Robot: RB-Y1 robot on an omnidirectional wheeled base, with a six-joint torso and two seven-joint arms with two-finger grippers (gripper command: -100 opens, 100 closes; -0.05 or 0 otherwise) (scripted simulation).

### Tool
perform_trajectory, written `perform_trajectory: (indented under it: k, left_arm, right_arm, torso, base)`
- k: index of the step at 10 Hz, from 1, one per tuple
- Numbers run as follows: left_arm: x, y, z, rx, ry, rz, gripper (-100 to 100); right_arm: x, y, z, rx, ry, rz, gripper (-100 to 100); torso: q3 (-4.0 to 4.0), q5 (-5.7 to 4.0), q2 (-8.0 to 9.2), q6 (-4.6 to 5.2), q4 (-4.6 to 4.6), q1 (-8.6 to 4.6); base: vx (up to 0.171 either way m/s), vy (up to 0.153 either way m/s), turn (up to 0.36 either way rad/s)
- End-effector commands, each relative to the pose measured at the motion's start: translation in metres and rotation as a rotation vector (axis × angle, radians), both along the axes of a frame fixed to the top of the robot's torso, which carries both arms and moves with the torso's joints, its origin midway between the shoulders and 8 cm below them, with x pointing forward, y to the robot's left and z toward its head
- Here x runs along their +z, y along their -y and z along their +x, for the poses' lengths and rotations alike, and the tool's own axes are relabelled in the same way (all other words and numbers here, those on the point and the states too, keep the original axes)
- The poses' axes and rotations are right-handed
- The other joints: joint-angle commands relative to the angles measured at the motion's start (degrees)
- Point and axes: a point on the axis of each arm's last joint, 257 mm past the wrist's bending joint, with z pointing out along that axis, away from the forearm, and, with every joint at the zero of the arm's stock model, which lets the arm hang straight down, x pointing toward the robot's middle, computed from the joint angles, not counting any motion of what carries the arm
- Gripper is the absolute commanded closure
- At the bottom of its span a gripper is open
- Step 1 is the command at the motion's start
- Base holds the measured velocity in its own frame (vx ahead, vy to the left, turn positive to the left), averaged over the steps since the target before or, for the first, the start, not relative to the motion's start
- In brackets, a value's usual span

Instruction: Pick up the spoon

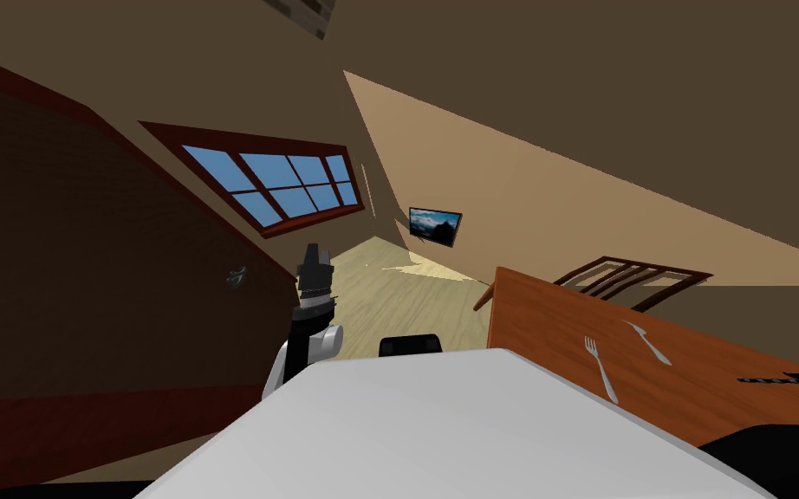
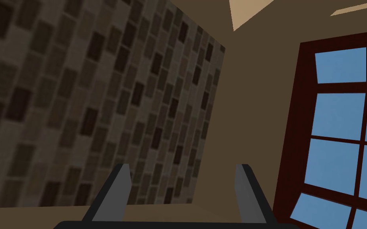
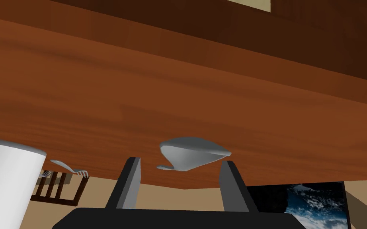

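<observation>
The light grey spoon (image 1: 649,342) lies on the brown wooden table (image 1: 554,329) to my right, beside a grey fork (image 1: 599,368). In the right wrist view the spoon (image 3: 192,153) is close, bowl toward the hand, resting on the table top (image 3: 139,91) just beyond the fingertips. My right gripper (image 3: 180,161) is open, with a finger on each side of the bowl and neither visibly pressing it. The fork (image 3: 69,167) lies farther off. My left gripper (image 1: 313,251) is raised at my left, open (image 2: 182,167) and holding nothing.
A dark wooden chair (image 1: 632,277) stands behind the table. A thin black striped object (image 1: 788,379) lies on the table's right part. A dark wall runs along my left, and bare floor (image 1: 389,294) stretches ahead past the table's corner.
</observation>
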Motion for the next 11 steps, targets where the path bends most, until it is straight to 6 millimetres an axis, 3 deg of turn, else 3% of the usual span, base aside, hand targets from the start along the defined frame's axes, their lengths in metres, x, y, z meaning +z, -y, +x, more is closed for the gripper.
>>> perform_trajectory:
  k: [1,4,5,6,10,11]
  left_arm:
    - [0.0,0.0,0.0,0.0,0.0,0.0,0]
    - [0.0,0.0,0.0,0.0,0.0,0.0,0]
    - [0.0,0.0,0.0,0.0,0.0,0.0,0]
    - [0.0,0.0,0.0,0.0,0.0,0.0,0]
    - [0.0,0.0,0.0,0.0,0.0,0.0,0]
    - [0.0,0.0,0.0,0.0,0.0,0.0,0]
  right_arm:
    - [0.0,0.0,0.0,0.0,0.0,0.0,100]
    - [0.001,0.0,0.002,0.002,0.005,-0.001,100]
    - [0.001,0.0,0.002,0.002,0.005,-0.001,0]
    - [0.006,-0.002,-0.007,-0.001,0.0,-0.001,100]
    - [0.014,-0.005,-0.017,-0.002,-0.001,0.0,100]
    - [0.015,-0.006,-0.018,-0.003,-0.001,0.0,0]
  torso:
    - [0.0,0.0,0.0,0.0,0.0,0.0]
    - [0.03,-0.15,0.06,0.04,0.0,-0.24]
    - [0.04,-0.16,0.06,0.03,0.01,-0.25]
    - [0.04,-0.16,0.07,0.03,0.01,-0.25]
    - [0.02,-0.13,0.05,0.04,-0.01,-0.13]
    - [0.03,-0.14,0.05,0.01,0.01,-0.19]
  base:
    - [0.0,0.0,0.0]
    - [0.0,0.0,0.0]
    - [0.0,0.0,0.0]
    - [0.008,0.01,0.004]
    - [0.01,0.017,0.0]
    - [0.0,0.0,0.0]
